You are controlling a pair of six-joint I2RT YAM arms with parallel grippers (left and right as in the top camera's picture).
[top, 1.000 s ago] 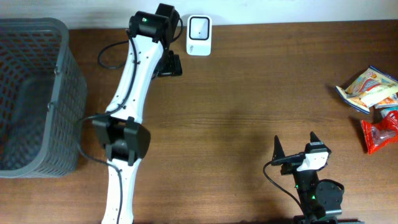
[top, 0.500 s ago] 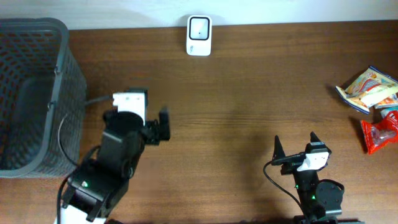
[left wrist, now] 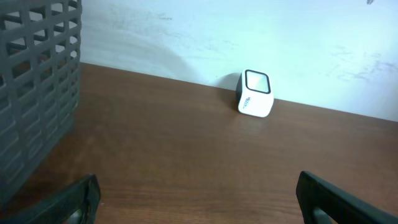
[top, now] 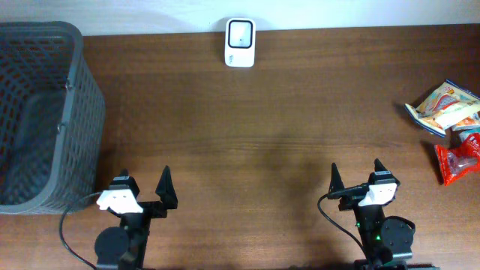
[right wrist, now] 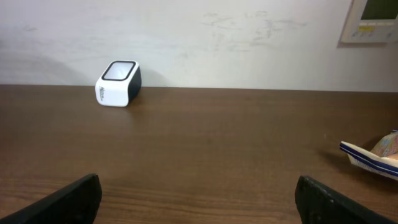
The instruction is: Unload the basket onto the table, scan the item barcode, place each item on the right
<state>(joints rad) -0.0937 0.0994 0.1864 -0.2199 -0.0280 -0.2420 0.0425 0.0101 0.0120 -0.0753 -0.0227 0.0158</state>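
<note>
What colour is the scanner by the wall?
The scanner is white with a black top frame, best seen in the right wrist view.

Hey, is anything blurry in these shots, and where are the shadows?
Overhead: sharp throughout, table softly lit. Left wrist: scanner crisp, soft shadow on the wall to its left; left fingers dark and out of focus. Right wrist: right fingers equally blurred, scanner sharp.

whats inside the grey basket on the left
From overhead, the grey basket shows only its dark mesh floor and walls; no item is visible. Its left part runs off the frame, and the left wrist view shows just its outer wall.
</note>
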